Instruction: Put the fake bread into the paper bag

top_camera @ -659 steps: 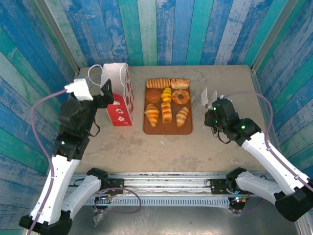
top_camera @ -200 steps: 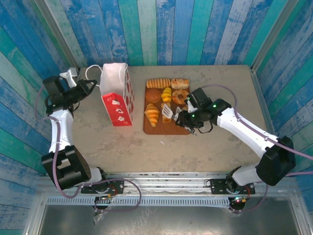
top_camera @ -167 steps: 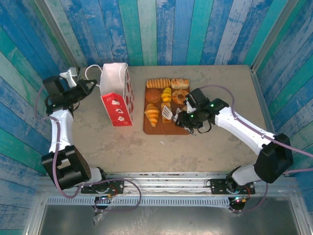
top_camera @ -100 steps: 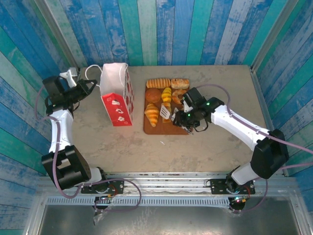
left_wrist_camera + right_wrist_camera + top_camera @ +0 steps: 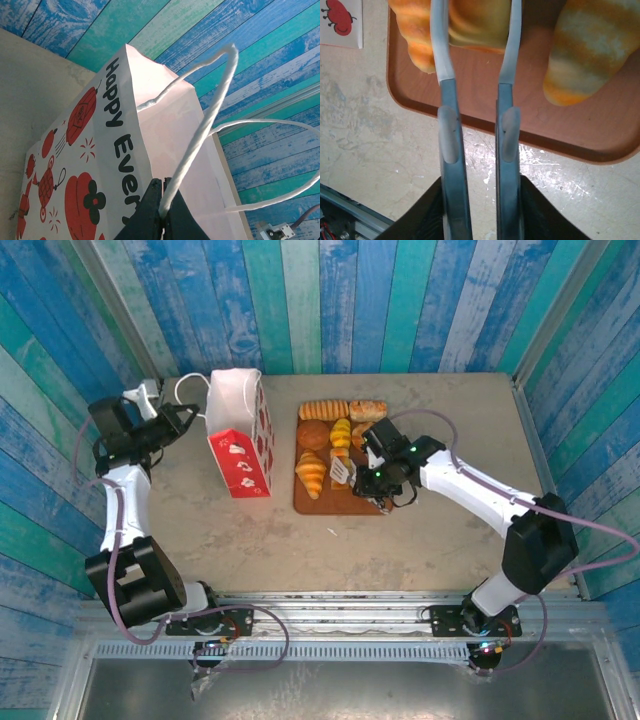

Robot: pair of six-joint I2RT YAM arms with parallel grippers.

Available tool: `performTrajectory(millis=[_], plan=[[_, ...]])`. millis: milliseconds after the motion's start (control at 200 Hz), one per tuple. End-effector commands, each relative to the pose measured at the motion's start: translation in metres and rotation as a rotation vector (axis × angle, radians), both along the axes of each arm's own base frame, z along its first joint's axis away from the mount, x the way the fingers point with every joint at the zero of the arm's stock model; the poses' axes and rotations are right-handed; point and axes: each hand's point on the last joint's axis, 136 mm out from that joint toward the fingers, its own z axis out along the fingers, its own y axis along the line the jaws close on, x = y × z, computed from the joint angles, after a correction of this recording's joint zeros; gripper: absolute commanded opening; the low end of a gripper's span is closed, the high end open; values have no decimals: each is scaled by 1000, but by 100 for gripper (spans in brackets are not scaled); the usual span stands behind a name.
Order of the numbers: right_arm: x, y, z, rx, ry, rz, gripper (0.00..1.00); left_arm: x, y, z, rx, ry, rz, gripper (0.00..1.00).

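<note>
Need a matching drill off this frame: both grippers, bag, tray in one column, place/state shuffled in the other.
Column 1
1. left gripper
2. right gripper
3. paper bag
4. tray

Column 2
A. stands upright on the table, left of the tray
B. shut on a white loop handle
C. flat, brown, carries pastries
D. fingers on either side of a piece of fake bread

Pairs: 1-B, 2-D, 3-A, 4-C
</note>
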Motion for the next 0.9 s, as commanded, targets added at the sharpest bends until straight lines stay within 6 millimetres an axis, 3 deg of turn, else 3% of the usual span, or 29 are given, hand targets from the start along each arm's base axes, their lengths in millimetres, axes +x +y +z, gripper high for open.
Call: performTrajectory(millis=[0, 200, 401, 706, 806, 892], plan=[[4, -5, 32, 16, -98, -10, 22, -3, -2, 1, -11, -9, -6, 0], [4, -15, 75, 51, -239, -23, 13, -5, -3, 5, -23, -18, 0, 0], [11, -10, 157, 162, -481, -12, 11, -8, -3, 3, -39, -20, 11, 0], [7, 44, 286, 363, -841, 137, 11, -9, -1, 5, -44, -25, 38, 0], [4, 73, 317, 438, -937, 198, 11, -9, -1, 6, -47, -25, 42, 0], [1, 99, 332, 490, -971, 248, 11, -10, -1, 8, -46, -30, 48, 0]])
